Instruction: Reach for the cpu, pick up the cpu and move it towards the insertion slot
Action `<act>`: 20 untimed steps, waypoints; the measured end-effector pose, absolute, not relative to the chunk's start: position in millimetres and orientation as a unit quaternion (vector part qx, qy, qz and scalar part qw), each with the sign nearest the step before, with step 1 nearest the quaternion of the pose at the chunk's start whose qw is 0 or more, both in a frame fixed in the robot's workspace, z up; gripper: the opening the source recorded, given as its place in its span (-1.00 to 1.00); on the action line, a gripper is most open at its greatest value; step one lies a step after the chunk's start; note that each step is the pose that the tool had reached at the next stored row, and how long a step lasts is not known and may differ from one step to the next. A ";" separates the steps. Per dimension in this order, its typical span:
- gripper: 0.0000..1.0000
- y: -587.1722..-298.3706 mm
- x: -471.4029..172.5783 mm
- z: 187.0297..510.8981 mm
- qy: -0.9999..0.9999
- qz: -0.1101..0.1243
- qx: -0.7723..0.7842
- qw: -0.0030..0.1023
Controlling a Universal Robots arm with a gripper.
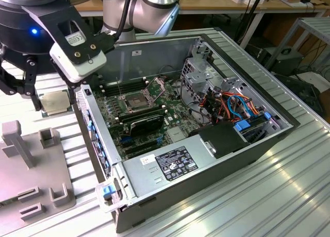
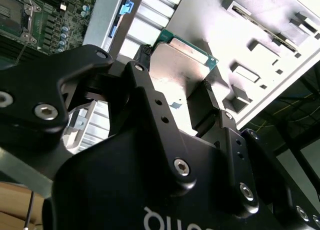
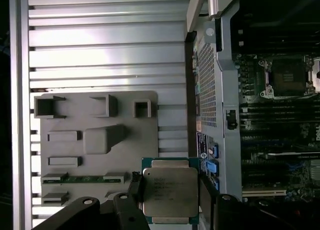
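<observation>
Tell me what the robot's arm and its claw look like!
The arm is made of fat silvery-grey tubes with a black cable running along them. Near the wrist sits a round black part with a small blue light, and a white box with little brass-coloured screws. The gripper is black metal with chunky linked bars, shiny round bolts and white lettering on its body.

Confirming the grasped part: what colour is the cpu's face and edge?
The cpu has a pale silvery-tan metal face with a green border, clearest in the first wrist view.
</observation>
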State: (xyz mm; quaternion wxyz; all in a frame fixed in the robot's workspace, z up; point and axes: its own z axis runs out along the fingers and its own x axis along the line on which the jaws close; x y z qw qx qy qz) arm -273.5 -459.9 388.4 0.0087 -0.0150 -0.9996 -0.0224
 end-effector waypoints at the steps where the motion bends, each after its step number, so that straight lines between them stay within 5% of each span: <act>1: 0.09 -459.6 -271.4 388.4 -1.000 -0.022 -0.015 0.009; 20: 0.09 -457.8 -261.2 388.4 -1.000 -0.022 -0.015 0.009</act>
